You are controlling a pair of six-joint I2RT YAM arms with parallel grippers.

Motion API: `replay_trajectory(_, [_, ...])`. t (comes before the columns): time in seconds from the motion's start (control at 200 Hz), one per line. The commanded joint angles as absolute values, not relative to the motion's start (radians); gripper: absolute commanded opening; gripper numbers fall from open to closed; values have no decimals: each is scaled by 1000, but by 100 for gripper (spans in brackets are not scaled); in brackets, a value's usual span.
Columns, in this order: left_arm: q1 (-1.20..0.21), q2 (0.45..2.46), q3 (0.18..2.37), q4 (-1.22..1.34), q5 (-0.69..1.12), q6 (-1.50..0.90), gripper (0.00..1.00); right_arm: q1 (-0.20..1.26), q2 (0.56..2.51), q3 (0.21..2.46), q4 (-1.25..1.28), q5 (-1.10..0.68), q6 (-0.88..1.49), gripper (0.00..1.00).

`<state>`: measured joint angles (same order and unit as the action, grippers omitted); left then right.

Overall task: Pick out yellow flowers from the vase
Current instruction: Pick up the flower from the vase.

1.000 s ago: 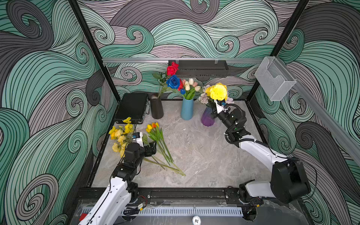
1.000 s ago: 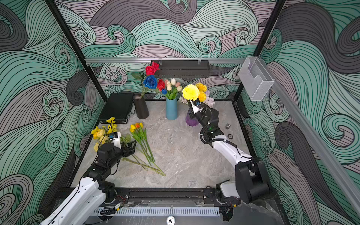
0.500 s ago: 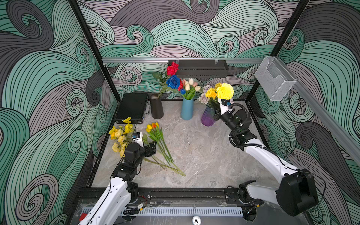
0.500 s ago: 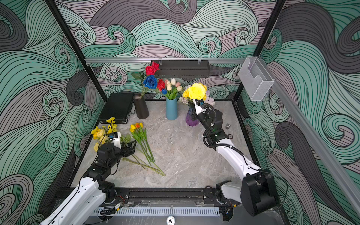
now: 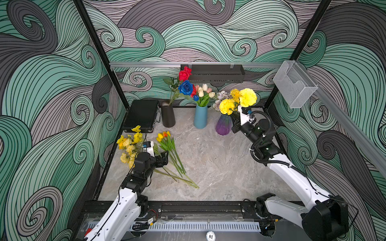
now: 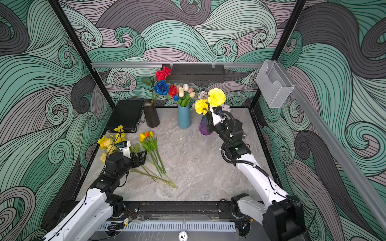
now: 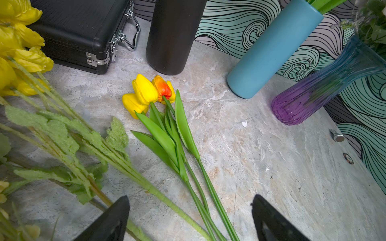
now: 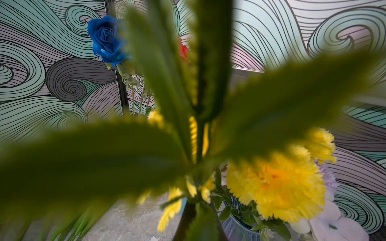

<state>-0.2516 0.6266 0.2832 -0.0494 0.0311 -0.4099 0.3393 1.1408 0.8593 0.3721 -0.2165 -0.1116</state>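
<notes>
Yellow carnation (image 5: 248, 97) sits high over the purple vase (image 5: 224, 127), stem pinched in the closed right gripper (image 5: 235, 116) (left gripper (image 7: 190, 200) gapes wide above the yellow tulips (image 7: 144, 91) laid out), so the pull-out looks underway and next needs a clean upward draw.

Left arm (image 5: 121, 212) and right arm (image 5: 292, 177) — white links, black joints, black fingers (image 7: 112, 221); ribbed black cable (image 5: 270, 121) behind the right fingers.

Vases (image 5: 200, 116) mid-frame, case (image 5: 142, 113) to their left.
Tulips (image 5: 167, 144) lie on table (image 5: 219, 167) below case, right of poppies (image 5: 127, 146), left of centre.
</notes>
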Motion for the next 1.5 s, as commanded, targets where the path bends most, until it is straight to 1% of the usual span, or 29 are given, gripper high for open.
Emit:
replay_trajectory(0.0, [-245,625,289,-31,46,-390,90,346,1177,873,295,-194,-79,8])
replay_trajectory(0.3, [-244,624,288,-32,46,-391,90,342,1193,901,226,-141,-76,7])
replay_trajectory(0.595, [-244,626,288,-30,49,-392,90,341,1108,923,191,-132,-96,8])
replay_trajectory(0.78, [-245,623,287,-31,49,-392,90,341,1060,938,150,-81,-94,8])
replay_trajectory(1.066, [-245,621,287,-32,49,-393,90,339,1068,941,101,-50,-67,8])
replay_trajectory(1.231, [-244,627,288,-30,52,-391,90,337,1095,944,76,-61,-72,8])
replay_trajectory(1.296, [-245,626,288,-29,52,-391,90,336,1108,930,100,-80,-73,9])
replay_trajectory(1.351, [-245,624,287,-31,51,-391,90,336,1123,917,121,-110,-78,13])
replay_trajectory(1.461, [-245,623,287,-30,51,-391,90,336,1154,888,202,-145,-86,24])
replay_trajectory(1.496, [-245,625,287,-28,51,-391,90,336,1165,889,220,-144,-85,26])
